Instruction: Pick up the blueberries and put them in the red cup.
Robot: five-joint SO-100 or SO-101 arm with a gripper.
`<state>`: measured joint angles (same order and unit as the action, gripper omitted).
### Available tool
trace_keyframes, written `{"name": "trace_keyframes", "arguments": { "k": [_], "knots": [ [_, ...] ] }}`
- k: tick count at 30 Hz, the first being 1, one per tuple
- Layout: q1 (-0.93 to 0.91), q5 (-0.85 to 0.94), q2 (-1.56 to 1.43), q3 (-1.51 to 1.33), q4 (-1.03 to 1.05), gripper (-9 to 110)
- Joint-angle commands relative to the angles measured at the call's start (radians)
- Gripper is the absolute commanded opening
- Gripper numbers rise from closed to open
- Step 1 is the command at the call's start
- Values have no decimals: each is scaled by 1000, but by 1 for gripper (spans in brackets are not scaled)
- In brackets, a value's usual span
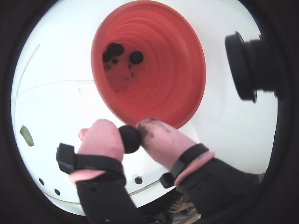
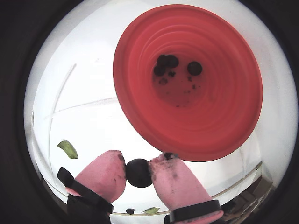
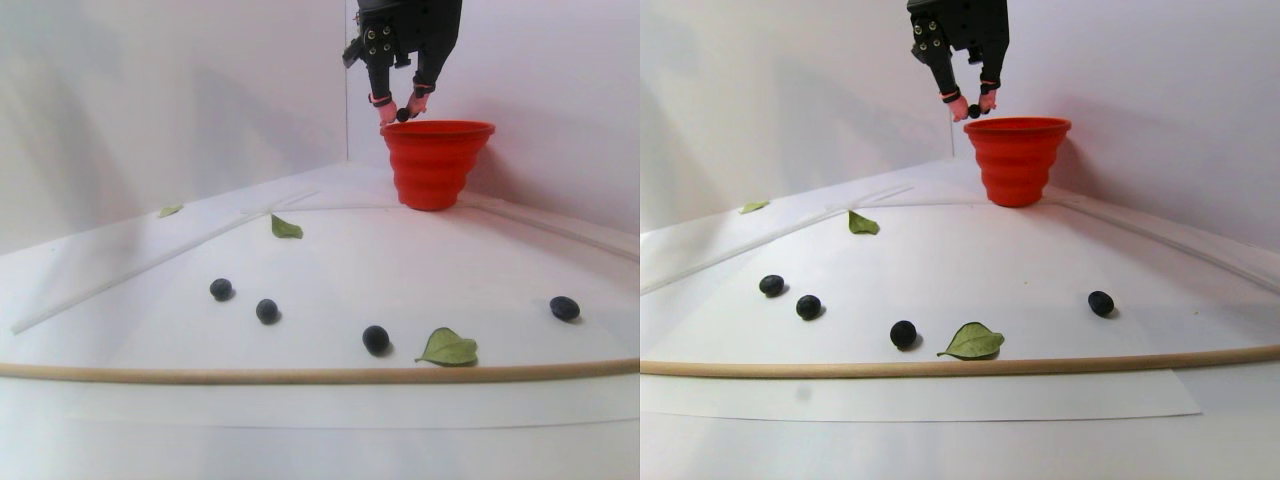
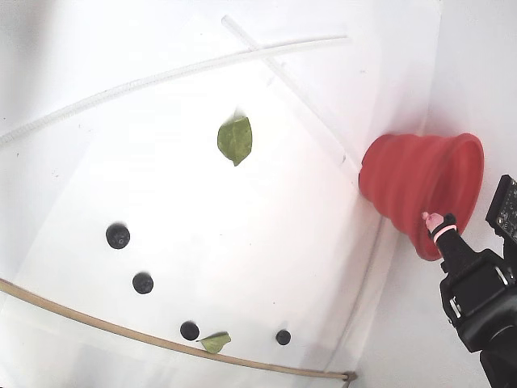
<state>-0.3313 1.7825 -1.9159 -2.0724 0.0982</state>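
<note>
Four blueberries (image 3: pixel 375 339) lie on my white counter (image 4: pixel 266 242), well apart from the red cup (image 2: pixel 224 121) at the back, which already holds a few. My claw (image 1: pixel 131 138) pinches one berry (image 2: pixel 138 172) just outside the rim, so it can be dropped in.

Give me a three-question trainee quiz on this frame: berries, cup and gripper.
1. True or false: the gripper is shut on a blueberry.
2. How many loose blueberries lie on the table in the fixed view?
3. In both wrist views, where is the held berry relative to the red cup? A) deep inside it B) just outside its near rim C) behind it

Key
1. True; the pink fingertips pinch it.
2. Four, for example one at far left.
3. B; a few berries already lie on the cup's bottom.
</note>
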Motion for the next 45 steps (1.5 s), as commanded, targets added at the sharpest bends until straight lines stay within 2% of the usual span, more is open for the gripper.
{"name": "trace_keyframes", "arguments": {
  "k": [1, 17, 22, 27, 45],
  "knots": [
    [-32, -11, -12, 97, -26, 10],
    [-83, -66, 69, 178, -107, 11],
    [-87, -77, 81, 179, -141, 18],
    [-80, -77, 69, 186, -140, 19],
    [2, -67, -74, 163, 6, 16]
  ]
}}
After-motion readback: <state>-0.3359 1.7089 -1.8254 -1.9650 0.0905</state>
